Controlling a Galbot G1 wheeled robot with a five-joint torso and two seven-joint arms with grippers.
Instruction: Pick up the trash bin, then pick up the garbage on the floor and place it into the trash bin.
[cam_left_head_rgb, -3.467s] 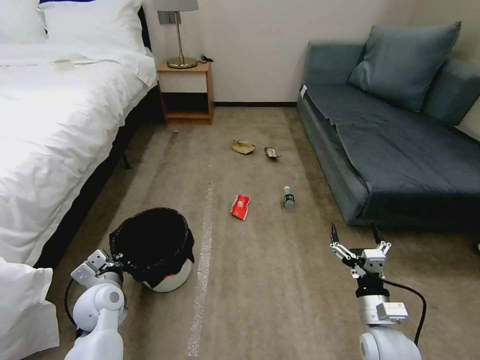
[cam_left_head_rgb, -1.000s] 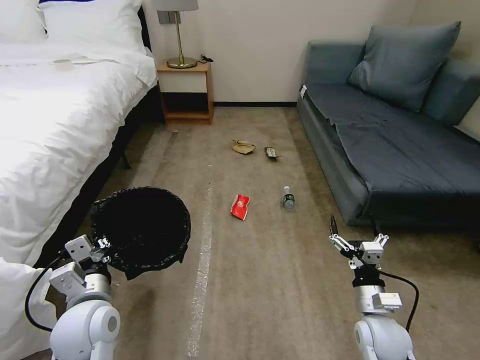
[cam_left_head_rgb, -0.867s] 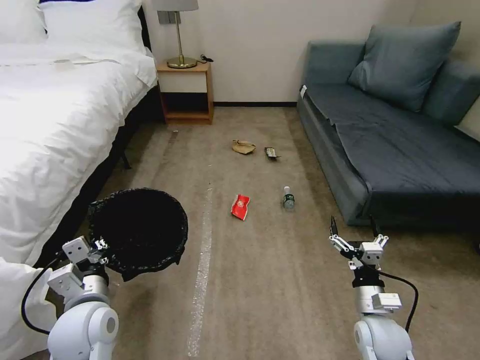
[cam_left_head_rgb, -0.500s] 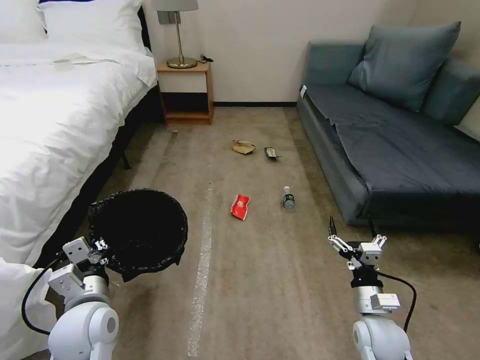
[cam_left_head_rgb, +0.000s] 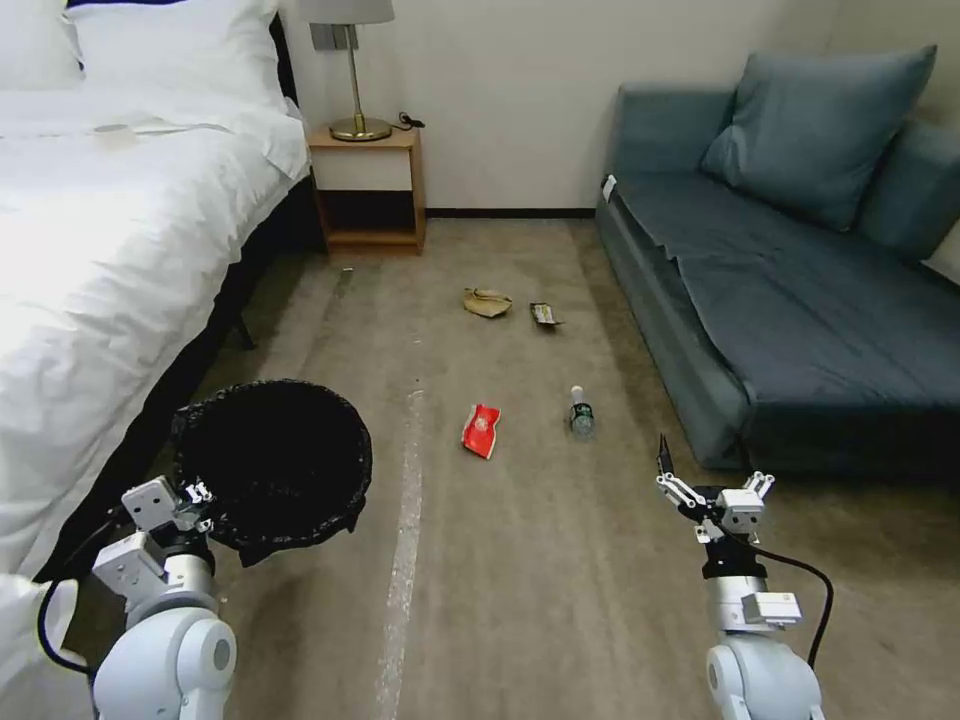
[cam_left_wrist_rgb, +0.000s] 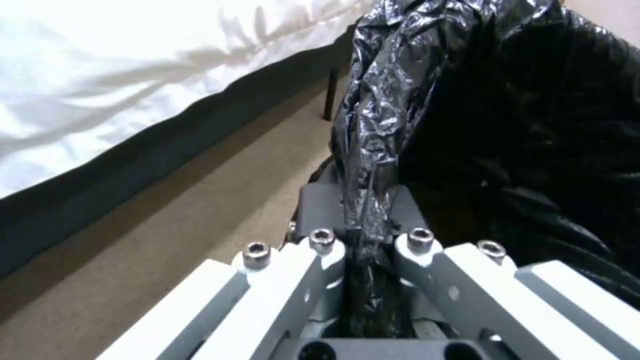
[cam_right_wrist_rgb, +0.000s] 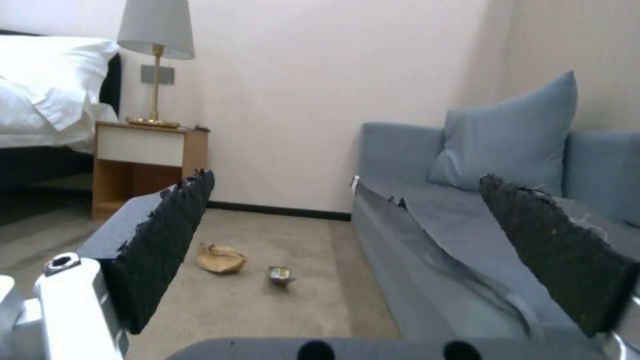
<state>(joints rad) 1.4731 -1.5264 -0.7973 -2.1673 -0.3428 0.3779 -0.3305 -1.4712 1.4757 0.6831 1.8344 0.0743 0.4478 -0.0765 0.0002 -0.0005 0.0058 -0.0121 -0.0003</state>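
The trash bin (cam_left_head_rgb: 270, 460), its rim draped in a crinkled black bag (cam_left_wrist_rgb: 427, 100), hangs off the floor at lower left. My left gripper (cam_left_head_rgb: 195, 497) is shut on its near rim, pinching the bag (cam_left_wrist_rgb: 363, 220). The garbage lies on the carpet ahead: a red snack packet (cam_left_head_rgb: 481, 430), a small clear bottle (cam_left_head_rgb: 580, 411), crumpled tan paper (cam_left_head_rgb: 487, 301) (cam_right_wrist_rgb: 222, 258) and a dark-and-yellow wrapper (cam_left_head_rgb: 543, 314) (cam_right_wrist_rgb: 281, 275). My right gripper (cam_left_head_rgb: 704, 470) is open, held above the floor at lower right, a short way nearer than the bottle.
A white bed (cam_left_head_rgb: 90, 240) runs along the left. A blue sofa (cam_left_head_rgb: 790, 290) lines the right, close to my right gripper. A wooden nightstand (cam_left_head_rgb: 368, 190) with a lamp (cam_left_head_rgb: 352, 60) stands at the far wall. A pale strip (cam_left_head_rgb: 405, 560) runs down the carpet.
The left gripper has lifted the trash bin off the floor and drawn it left. Since half a second ago the whole view has shifted slightly, with the floor litter lower in the picture.
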